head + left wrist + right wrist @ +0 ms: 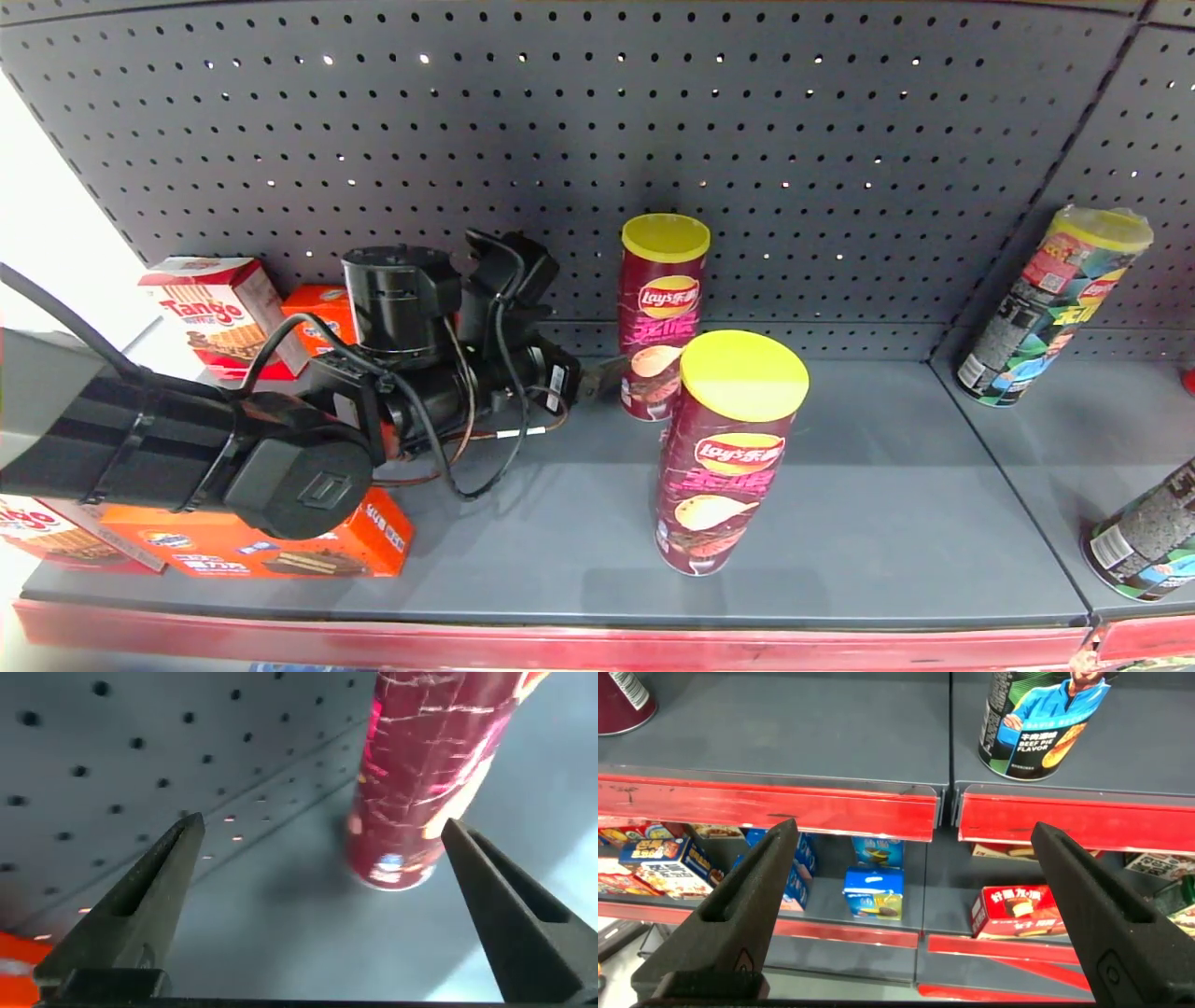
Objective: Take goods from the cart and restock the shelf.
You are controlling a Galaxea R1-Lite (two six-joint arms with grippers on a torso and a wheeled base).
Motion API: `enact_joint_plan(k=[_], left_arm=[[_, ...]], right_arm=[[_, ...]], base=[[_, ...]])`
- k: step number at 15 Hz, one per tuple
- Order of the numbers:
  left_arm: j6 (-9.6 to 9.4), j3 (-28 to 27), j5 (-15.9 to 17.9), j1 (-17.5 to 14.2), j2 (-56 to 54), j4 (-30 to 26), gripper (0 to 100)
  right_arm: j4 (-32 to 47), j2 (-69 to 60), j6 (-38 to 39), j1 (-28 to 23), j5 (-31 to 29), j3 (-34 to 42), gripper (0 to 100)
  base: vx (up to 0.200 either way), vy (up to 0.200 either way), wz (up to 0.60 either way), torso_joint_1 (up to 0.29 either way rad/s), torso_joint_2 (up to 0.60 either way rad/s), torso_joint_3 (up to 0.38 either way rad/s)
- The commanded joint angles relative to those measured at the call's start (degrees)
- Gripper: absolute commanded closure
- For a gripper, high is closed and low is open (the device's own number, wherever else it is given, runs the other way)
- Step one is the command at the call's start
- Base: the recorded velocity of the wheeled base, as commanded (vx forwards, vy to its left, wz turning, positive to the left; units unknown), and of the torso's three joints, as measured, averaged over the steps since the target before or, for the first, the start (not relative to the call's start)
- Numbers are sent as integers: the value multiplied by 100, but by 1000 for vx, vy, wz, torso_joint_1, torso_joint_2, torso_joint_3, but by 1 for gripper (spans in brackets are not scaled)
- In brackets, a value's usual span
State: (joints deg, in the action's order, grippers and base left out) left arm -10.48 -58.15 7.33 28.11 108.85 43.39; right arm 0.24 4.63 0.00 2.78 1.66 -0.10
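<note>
Two maroon chip cans with yellow lids stand upright on the grey shelf: a rear can close to the pegboard and a front can nearer the edge. My left gripper sits low at the rear can's left side. In the left wrist view this gripper is open, and the maroon can stands just beyond its fingertips, untouched. My right gripper is open and holds nothing, in front of the red shelf edge.
Red-and-white wafer boxes and orange boxes fill the shelf's left end under my left arm. Green-and-black cans stand in the bay to the right. The pegboard closes the back. Lower shelves hold boxed goods.
</note>
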Motion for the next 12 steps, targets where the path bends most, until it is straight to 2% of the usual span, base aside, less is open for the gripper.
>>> enact_joint_plan(k=[1, 2, 4, 5, 6, 7, 9, 12], left_arm=[[-147, 23, -161, -7, -30, 3, 0], [-147, 23, -161, -7, -30, 3, 0], [-200, 5, -566, -25, 5, 12, 0], [-200, 5, -566, -25, 5, 12, 0], [-375, -12, -812, -104, 84, 12, 0], [-472, -74, -944, -122, 163, 12, 0], [-481, -346, -1084, -113, 339, 12, 0], [-490, -557, -1102, -51, 488, 12, 0]], right_arm=[[2, 11, 0, 3, 1, 1, 0], [2, 11, 0, 3, 1, 1, 0], [2, 11, 0, 3, 1, 1, 0], [2, 11, 0, 3, 1, 1, 0], [2, 11, 0, 3, 1, 1, 0], [2, 11, 0, 3, 10, 1, 0], [2, 11, 0, 3, 1, 1, 0], [2, 11, 0, 3, 1, 1, 0]], base=[[0, 0, 0, 0, 0, 0], [0, 0, 0, 0, 0, 0], [0, 0, 0, 0, 0, 0], [0, 0, 0, 0, 0, 0], [0, 0, 0, 0, 0, 0], [0, 0, 0, 0, 0, 0], [0, 0, 0, 0, 0, 0], [0, 0, 0, 0, 0, 0]])
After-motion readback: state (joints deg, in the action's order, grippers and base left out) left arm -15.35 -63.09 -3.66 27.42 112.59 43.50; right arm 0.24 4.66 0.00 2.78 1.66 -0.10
